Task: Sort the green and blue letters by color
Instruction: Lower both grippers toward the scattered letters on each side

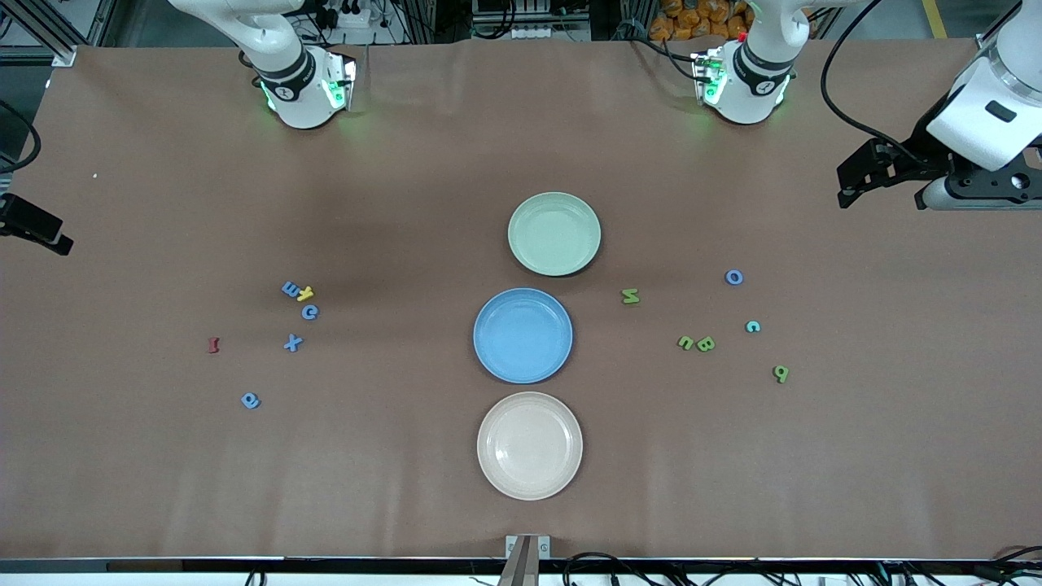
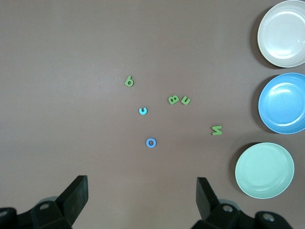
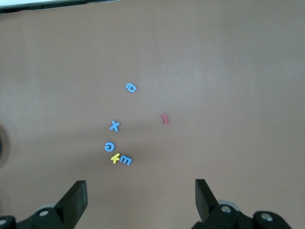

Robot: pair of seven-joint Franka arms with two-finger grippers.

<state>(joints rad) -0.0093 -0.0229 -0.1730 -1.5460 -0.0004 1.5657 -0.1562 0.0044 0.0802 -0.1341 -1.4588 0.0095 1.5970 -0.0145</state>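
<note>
Several blue letters [image 1: 293, 343] lie toward the right arm's end of the table and also show in the right wrist view [image 3: 114, 126]. Several green letters [image 1: 705, 343], a blue O [image 1: 733, 277] and a light blue c [image 1: 753, 326] lie toward the left arm's end, the green ones also in the left wrist view [image 2: 173, 99]. My left gripper [image 1: 851, 185] [image 2: 142, 191] is open and empty, high over its end of the table. My right gripper [image 1: 49, 234] [image 3: 140, 191] is open and empty, high over its own end.
Three empty plates stand in a row mid-table: green [image 1: 554, 233], blue [image 1: 523, 334], and cream [image 1: 529, 444] nearest the front camera. A yellow letter [image 1: 306, 294] touches a blue one. A dark red letter [image 1: 213, 345] lies beside the blue X.
</note>
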